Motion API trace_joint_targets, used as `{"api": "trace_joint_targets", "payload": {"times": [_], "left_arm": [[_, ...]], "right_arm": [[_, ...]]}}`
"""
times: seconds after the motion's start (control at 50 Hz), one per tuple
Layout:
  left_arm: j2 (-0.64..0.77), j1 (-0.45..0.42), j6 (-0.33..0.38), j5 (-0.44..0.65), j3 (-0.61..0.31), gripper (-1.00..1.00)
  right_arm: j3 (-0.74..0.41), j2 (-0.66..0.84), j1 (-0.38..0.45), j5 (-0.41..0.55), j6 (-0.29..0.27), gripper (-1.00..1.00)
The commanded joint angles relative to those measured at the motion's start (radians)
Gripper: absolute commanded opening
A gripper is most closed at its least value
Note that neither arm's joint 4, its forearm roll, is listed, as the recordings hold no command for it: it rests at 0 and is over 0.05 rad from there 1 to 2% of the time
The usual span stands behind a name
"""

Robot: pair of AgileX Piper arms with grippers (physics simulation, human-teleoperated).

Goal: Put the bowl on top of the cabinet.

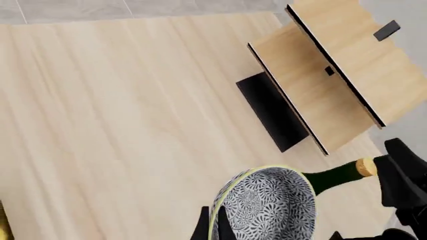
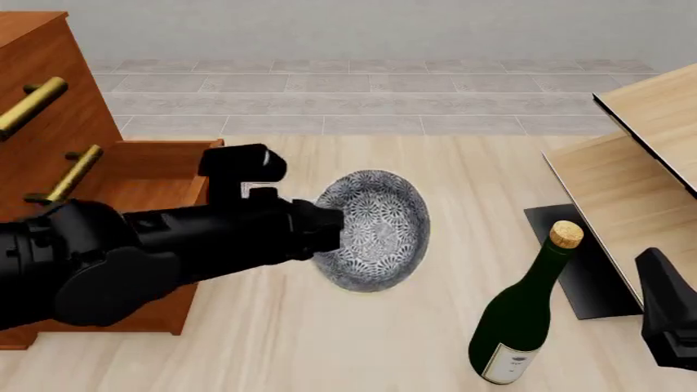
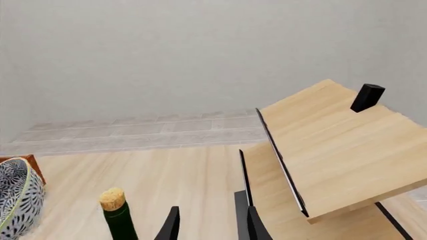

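Light: bright, even, diffuse; no single source evident.
Shadows: none cast beneath the wine bottle [image 2: 526, 322] or elsewhere.
Glare: none on the table [image 2: 458, 163].
Focus: sharp in all views.
Edge distortion: none seen.

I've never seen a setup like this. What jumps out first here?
The left gripper holds a patterned bowl tipped on its side, mid-scene beside the reddish cabinet at far left. A green corked bottle stands upright to the right, with pale wood furniture behind it.
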Motion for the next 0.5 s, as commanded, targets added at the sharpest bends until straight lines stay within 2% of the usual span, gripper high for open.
{"api": "trace_joint_targets", "payload": {"times": [0.02,0.06,0.14,0.18,0.2,0.26,0.3,0.34,0.42,0.5], "left_arm": [[-0.229,0.035,0.006,0.215,-0.027,-1.00],[-0.251,0.052,-0.037,0.267,-0.044,-1.00],[-0.287,0.055,-0.051,0.337,-0.081,-1.00],[-0.298,0.099,-0.057,0.396,-0.098,-1.00],[-0.313,0.131,-0.008,0.445,-0.133,-1.00],[-0.344,0.192,0.038,0.534,-0.196,-1.00],[-0.354,0.215,-0.005,0.573,-0.204,-1.00],[-0.348,0.248,0.030,0.638,-0.252,-1.00],[-0.343,0.255,0.023,0.709,-0.314,-1.00],[-0.347,0.326,0.021,0.770,-0.358,-1.00]], "right_arm": [[0.000,0.000,0.004,0.001,0.000,1.00],[0.000,0.000,0.004,0.002,0.000,1.00],[0.000,0.000,0.005,0.001,0.000,1.00],[0.000,0.000,0.004,0.001,0.000,1.00],[0.001,0.000,0.004,0.001,0.001,1.00],[0.000,0.001,0.005,0.001,0.001,1.00],[0.000,0.001,0.006,0.001,0.000,1.00],[0.000,0.001,0.006,0.001,-0.001,1.00],[0.001,0.000,0.006,0.002,-0.004,1.00],[0.000,0.000,0.007,0.002,-0.005,1.00]]}}
